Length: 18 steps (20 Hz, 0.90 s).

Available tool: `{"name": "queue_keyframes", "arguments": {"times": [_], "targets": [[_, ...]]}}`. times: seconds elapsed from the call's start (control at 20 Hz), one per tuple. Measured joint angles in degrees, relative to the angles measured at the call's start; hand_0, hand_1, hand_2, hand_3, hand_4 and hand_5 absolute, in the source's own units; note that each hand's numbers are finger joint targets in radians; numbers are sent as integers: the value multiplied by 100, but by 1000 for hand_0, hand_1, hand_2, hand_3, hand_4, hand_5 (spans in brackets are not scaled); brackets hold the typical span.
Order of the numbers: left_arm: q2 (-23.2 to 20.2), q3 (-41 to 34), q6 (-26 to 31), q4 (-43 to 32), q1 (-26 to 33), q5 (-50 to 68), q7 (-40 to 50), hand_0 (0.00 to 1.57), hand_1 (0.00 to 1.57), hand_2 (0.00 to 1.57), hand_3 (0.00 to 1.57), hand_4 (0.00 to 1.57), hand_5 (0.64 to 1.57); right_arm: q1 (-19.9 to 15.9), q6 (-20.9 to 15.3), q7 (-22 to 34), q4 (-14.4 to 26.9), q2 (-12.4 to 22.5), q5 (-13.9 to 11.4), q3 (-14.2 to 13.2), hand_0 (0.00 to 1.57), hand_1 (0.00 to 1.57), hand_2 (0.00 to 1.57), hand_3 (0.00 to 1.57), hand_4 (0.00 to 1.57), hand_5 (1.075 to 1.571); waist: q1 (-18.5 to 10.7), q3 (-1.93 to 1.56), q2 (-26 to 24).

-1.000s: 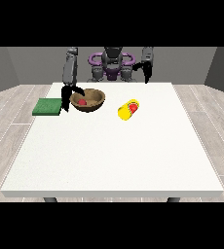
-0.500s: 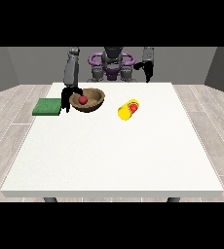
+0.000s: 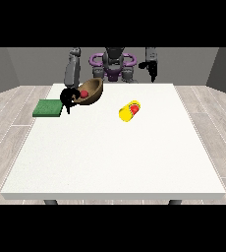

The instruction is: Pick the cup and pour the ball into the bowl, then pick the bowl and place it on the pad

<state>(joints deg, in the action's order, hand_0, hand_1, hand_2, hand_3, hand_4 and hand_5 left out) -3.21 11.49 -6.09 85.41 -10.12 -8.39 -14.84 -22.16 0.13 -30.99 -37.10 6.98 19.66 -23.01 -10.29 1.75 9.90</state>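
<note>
A brown bowl [image 3: 92,92] hangs tilted just above the table, its open side turned towards the view's left, with a red ball [image 3: 84,93] inside it. The hand at the view's left [image 3: 67,97] is shut on the bowl's left rim. A green pad [image 3: 48,108] lies flat on the table to the left of that hand. The yellow cup [image 3: 129,110] lies on its side near the table's middle, its red inside showing. The hand at the view's right [image 3: 151,68] hangs raised near the robot's shoulder, away from everything.
The white table [image 3: 115,162] stretches wide towards the camera. The robot's torso [image 3: 113,64] stands behind the far edge.
The bowl has been lifted off the table and tipped towards the view's left, with the left-side hand turning at about the same height. The cup and pad stayed put.
</note>
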Motion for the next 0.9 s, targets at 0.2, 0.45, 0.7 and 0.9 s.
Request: {"name": "queue_keyframes", "arguments": {"times": [0.2,0.45,0.7,0.9], "targets": [[-88,-182,82,-190,120,122,-34,0,0,0,0,1134,1358,-94,-195,829,-17,57,132,67,1571,1571,1571,1489,943,1499,98,-154,-268],[-34,-228,22,-380,284,125,78,0,0,0,0,1160,1357,-252,-376,1764,-82,460,180,154,1571,1571,1571,1215,933,1503,319,-245,-587],[-45,-365,33,-596,382,158,51,0,0,0,0,1161,1348,-416,-555,2449,-230,1053,51,244,1571,1571,1571,1215,933,1503,573,-192,-825],[42,-381,-33,-720,418,113,7,0,0,0,0,1171,1349,-506,-480,2826,-344,1410,74,254,1571,1571,1571,1155,956,1494,695,-181,-884]]}}
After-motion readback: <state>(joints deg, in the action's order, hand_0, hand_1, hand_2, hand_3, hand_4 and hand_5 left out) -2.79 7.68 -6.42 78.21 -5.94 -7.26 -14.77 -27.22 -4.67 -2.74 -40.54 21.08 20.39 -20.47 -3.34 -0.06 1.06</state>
